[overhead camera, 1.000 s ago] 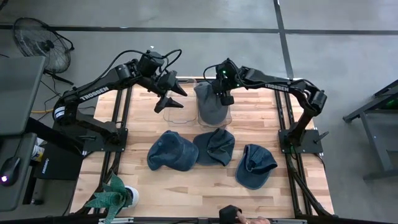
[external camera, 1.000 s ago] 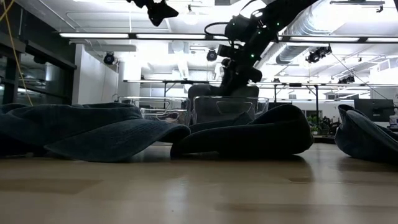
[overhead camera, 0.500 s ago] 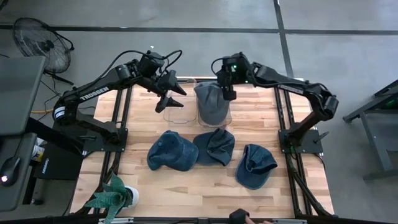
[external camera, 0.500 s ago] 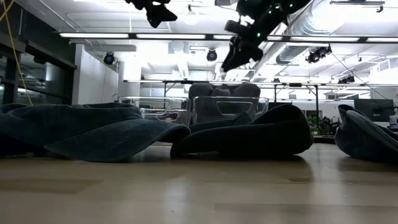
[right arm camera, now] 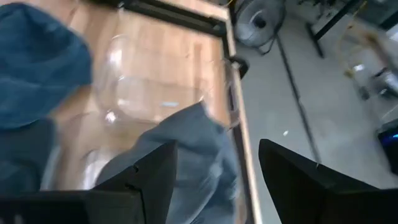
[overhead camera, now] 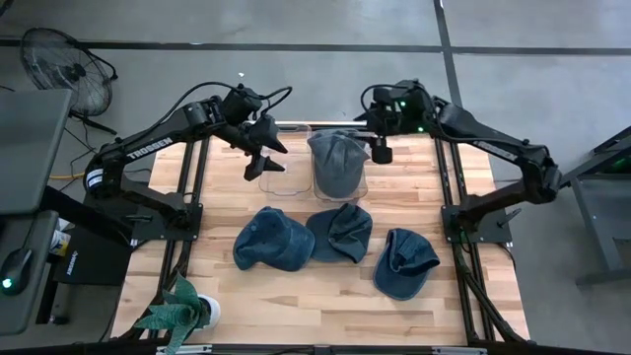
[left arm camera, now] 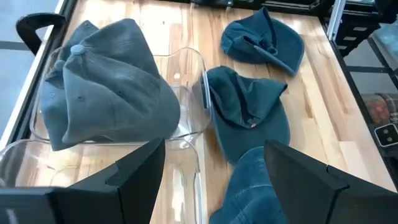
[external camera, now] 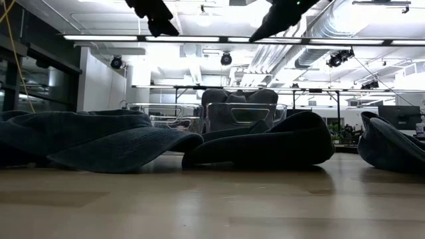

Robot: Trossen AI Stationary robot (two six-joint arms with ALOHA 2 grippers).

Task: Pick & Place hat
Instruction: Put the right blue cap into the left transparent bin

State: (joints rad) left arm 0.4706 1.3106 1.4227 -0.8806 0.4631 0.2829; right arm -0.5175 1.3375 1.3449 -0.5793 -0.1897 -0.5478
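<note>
A blue hat (overhead camera: 337, 163) sits crown up in a clear bin (overhead camera: 361, 183) at the table's far middle, and shows again in the left wrist view (left arm camera: 106, 93). Three more blue hats lie flat on the wooden table: left (overhead camera: 271, 240), middle (overhead camera: 340, 232) and right (overhead camera: 404, 261). My right gripper (overhead camera: 378, 148) hangs open high above the bin's right side, holding nothing. My left gripper (overhead camera: 261, 148) hangs open high above a second, empty clear bin (overhead camera: 276, 170), also holding nothing. In the low view both grippers, the left one (external camera: 156, 16) and the right one (external camera: 279, 14), are near the picture's top.
The two clear bins stand side by side at the far edge. The three loose hats fill the table's middle strip, with bare wood nearer the front. A potted plant (overhead camera: 177, 314) stands at the near left corner. Black frame rails (overhead camera: 449, 187) run along both sides.
My right gripper has risen from the hat in the bin and drawn back toward the table's right edge, open and with nothing between its fingers. The hat has stayed in the bin. My left gripper has tipped slightly downward in place.
</note>
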